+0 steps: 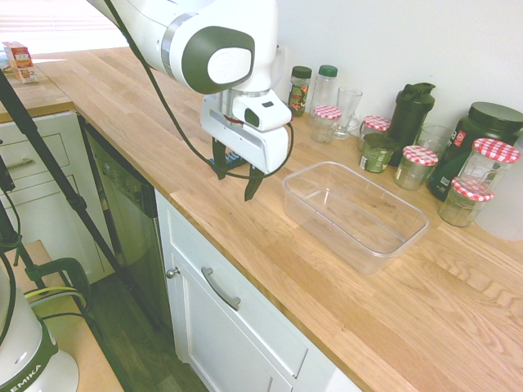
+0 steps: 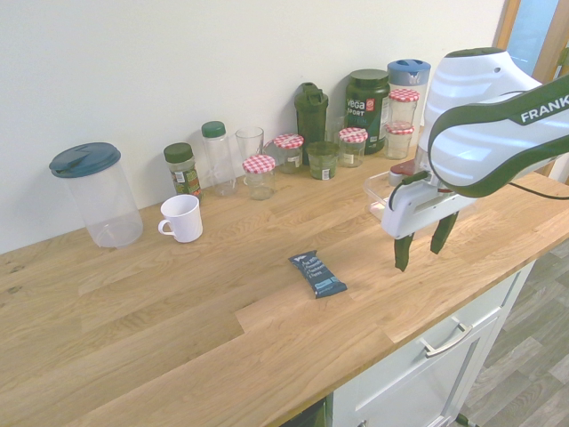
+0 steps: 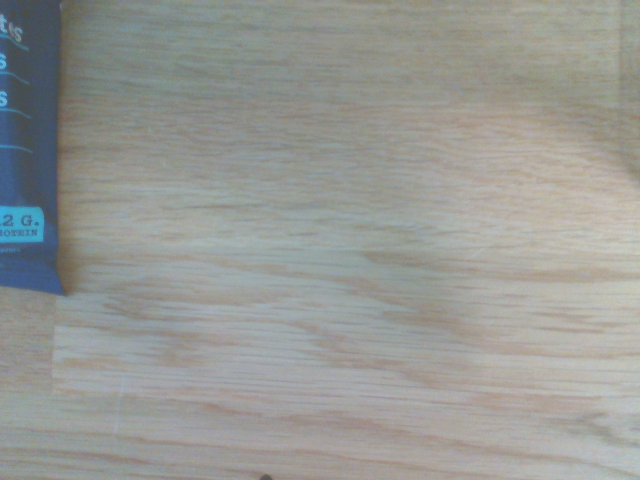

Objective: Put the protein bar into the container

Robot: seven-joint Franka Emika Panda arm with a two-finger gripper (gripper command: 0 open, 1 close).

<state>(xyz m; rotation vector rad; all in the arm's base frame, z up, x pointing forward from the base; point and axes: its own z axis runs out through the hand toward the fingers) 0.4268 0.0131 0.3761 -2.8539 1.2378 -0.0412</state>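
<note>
Oak-coloured wooden worktop fills the first exterior view, and on it, at about three o'clock from the robot's dark two-finger gripper, stands the clear rectangular plastic container with rounded corners, empty. The gripper hangs above the wood, pointing down, its fingers spread apart and holding nothing. A sliver of blue shows just behind the fingers, probably the bar, though the hand hides most of it.

From the second exterior view the small flat protein bar in a dark blue wrapper with pale print lies flat on the worktop, clear of everything else, at about eight o'clock from the gripper and a little apart from it. The container is mostly hidden behind the hand. A white mug and a row of jars stand well apart at the wall.

In the wrist view the bar shows only as a strip at nine o'clock; bare wood takes up the rest.

My judgement: the step in hand is the approach, with no grasp begun. The next move calls for shifting the hand sideways until the bar sits between the fingers, lining them across its narrow width, then lowering to the wood before closing.
</note>
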